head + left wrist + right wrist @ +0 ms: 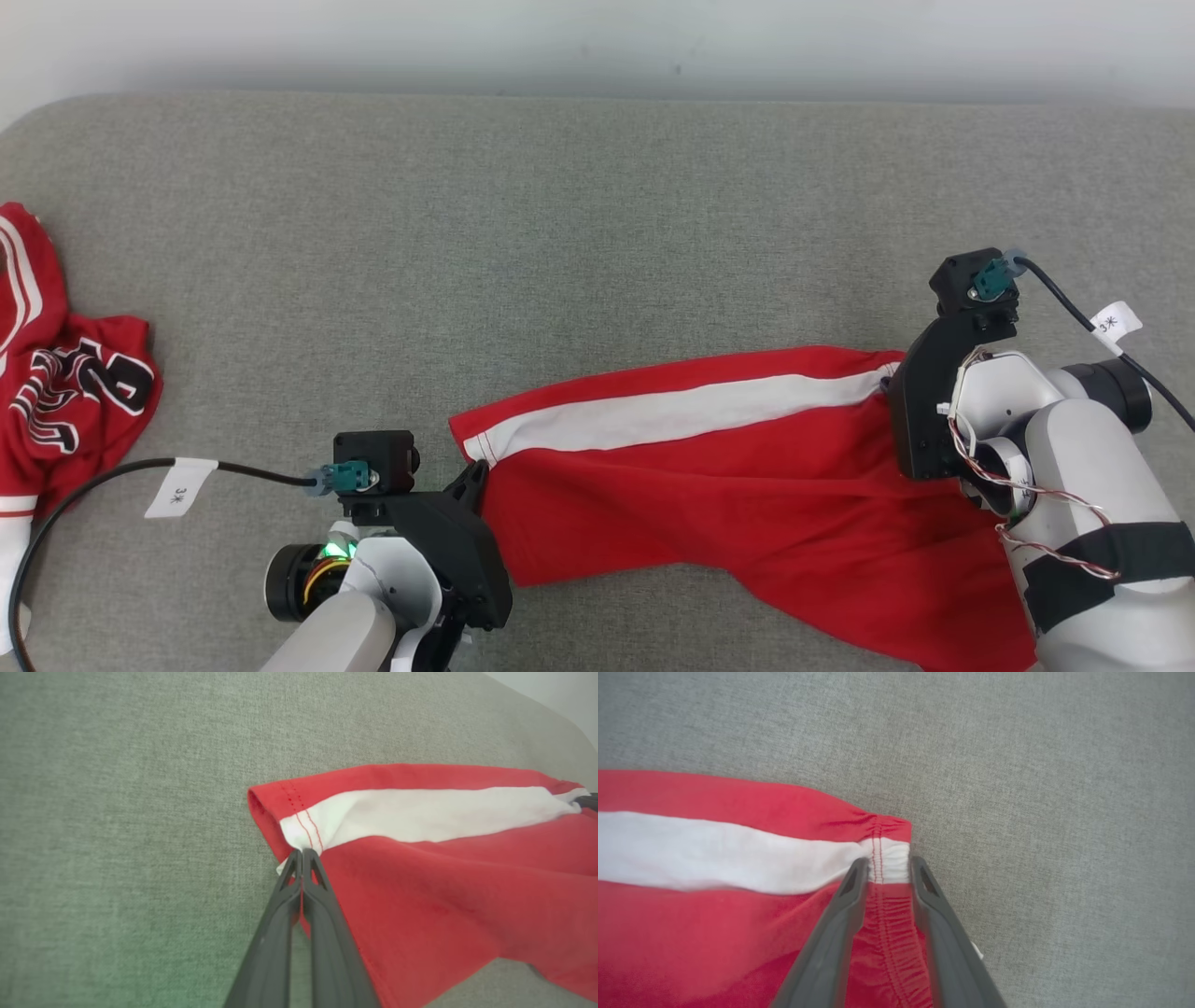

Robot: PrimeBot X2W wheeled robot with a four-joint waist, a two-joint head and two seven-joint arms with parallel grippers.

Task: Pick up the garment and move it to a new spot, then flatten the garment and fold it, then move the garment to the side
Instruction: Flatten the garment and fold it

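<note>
Covering most of the view, grey woven fabric surface (597, 187). Red cloth shorts with white side stripe (747, 467) lie stretched across its near right. Crumpled red printed jersey (65, 383) at left edge. Left tool (302, 851) clamped on leg hem; right tool (887, 862) apart, straddling waistband.

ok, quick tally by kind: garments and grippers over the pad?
Shorts: 1, the red shorts
Jerseys: 1, the red jersey
Grippers: 2, left gripper and right gripper
Total: 4
</note>
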